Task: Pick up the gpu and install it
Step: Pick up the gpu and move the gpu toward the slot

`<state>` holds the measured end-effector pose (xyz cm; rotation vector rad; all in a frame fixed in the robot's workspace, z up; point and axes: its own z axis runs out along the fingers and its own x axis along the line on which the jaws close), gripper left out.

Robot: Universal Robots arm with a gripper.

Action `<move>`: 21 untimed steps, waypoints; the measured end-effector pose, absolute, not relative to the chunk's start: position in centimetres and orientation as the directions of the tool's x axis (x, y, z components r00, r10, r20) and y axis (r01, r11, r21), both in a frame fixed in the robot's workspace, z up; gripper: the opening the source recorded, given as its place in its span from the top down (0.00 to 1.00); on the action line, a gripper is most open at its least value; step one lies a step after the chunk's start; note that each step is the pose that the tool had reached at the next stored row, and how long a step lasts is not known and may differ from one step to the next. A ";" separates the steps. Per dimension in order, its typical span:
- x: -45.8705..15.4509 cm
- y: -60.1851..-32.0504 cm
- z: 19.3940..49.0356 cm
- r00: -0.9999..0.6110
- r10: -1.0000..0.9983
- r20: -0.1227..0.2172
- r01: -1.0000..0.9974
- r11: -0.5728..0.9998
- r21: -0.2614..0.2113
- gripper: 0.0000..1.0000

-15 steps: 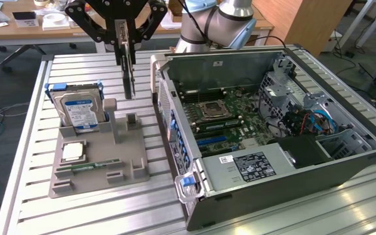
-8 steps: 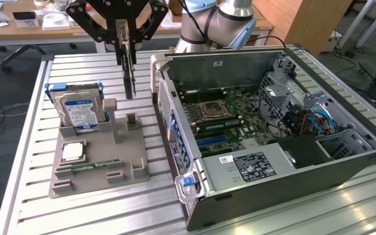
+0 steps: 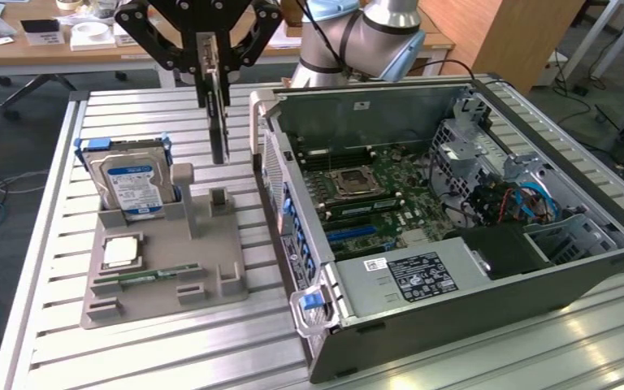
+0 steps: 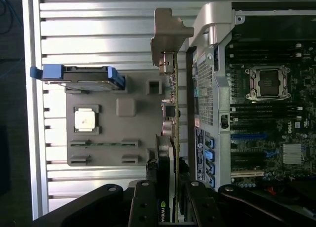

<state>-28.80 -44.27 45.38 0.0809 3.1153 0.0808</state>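
Gripper (image 3: 215, 69) (image 4: 169, 180), black linkage type: closed on the gpu (image 3: 218, 122) (image 4: 171, 108), fingers clamped against the two flat faces at one end of the card. Table (image 3: 182, 357) (image 4: 98, 29), slatted aluminium: carried the computer case and everything beside it. Computer case (image 3: 507, 301) (image 4: 212, 29), tower laid on its side with the panel off: motherboard (image 3: 393, 211) exposed inside, its processor socket (image 3: 353, 183) (image 4: 269, 82) near the middle of the board. Grey holder (image 3: 166, 236) (image 4: 108, 131), moulded tray with slots: stood on the table just beside the case, outside its perforated rear wall. Hard drive (image 3: 133, 183) (image 4: 76, 74), silver with a blue-white label and blue rails: stood on edge in the holder, at the end well apart from the case. The gpu, thin dark card seen edge-on: hung upright in the air outside the case, close along the perforated rear wall, over the holder edge nearest the case and lifted clear of it; silvery bracket at the end away from the gripper. Processor chip (image 3: 120, 252) (image 4: 85, 119), square, metal-topped: lay flat in a holder recess away from the case. Memory stick (image 3: 155, 276) (image 4: 103, 143), narrow and green: lay in a holder slot next to the chip.
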 end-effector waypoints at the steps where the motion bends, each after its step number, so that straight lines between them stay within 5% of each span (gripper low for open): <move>1: -28.7 -44.3 45.4 -0.998 0.052 -0.023 0.051 0.997 0.052 0.73; 21: -26.3 -44.3 45.4 -0.998 0.052 -0.023 0.051 0.997 0.052 0.73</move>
